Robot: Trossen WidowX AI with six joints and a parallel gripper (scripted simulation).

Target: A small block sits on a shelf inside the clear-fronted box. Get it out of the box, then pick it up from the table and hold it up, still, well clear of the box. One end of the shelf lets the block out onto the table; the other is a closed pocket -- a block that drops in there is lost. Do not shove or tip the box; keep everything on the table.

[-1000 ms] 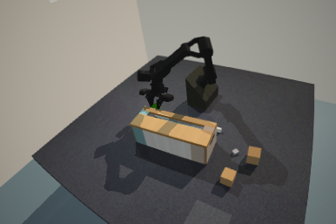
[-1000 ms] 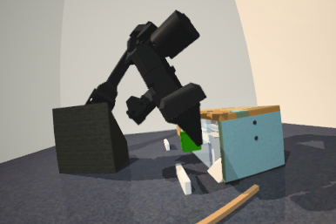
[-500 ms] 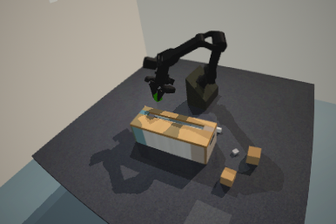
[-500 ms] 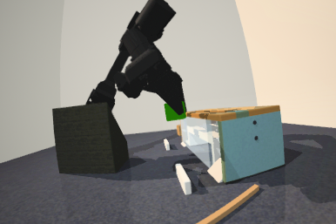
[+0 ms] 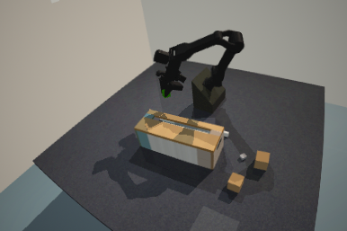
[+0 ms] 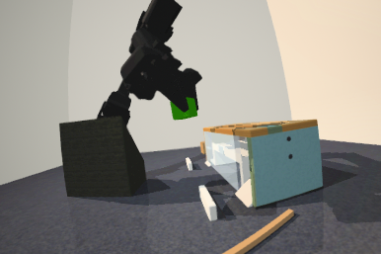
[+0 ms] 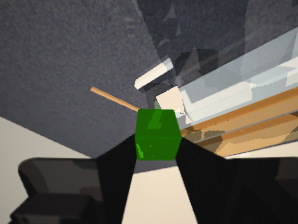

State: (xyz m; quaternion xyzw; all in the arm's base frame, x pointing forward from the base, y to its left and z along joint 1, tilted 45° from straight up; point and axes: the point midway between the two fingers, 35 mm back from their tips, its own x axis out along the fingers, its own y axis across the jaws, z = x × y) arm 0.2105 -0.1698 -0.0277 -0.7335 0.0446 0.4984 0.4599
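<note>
Green block, small, held up in the air | black hand: grasping the block between its two fingers | clear-fronted box: upright on the dark desk, block outside it and higher than its orange top | orange stick: lying on the desk near the box

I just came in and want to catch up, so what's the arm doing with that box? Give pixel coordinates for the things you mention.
The gripper [image 5: 167, 88] [image 6: 190, 101] [image 7: 154, 137] holds a green block [image 5: 163, 93] [image 6: 178, 111] [image 7: 158, 135] in the air, off the table [image 5: 288, 119] [image 6: 163, 224] [image 7: 50, 65]. The block is outside the box [image 5: 173, 152] [image 6: 286, 167] [image 7: 240, 127], above and to one side of it. What seems left is holding it still, well clear of the box.
</note>
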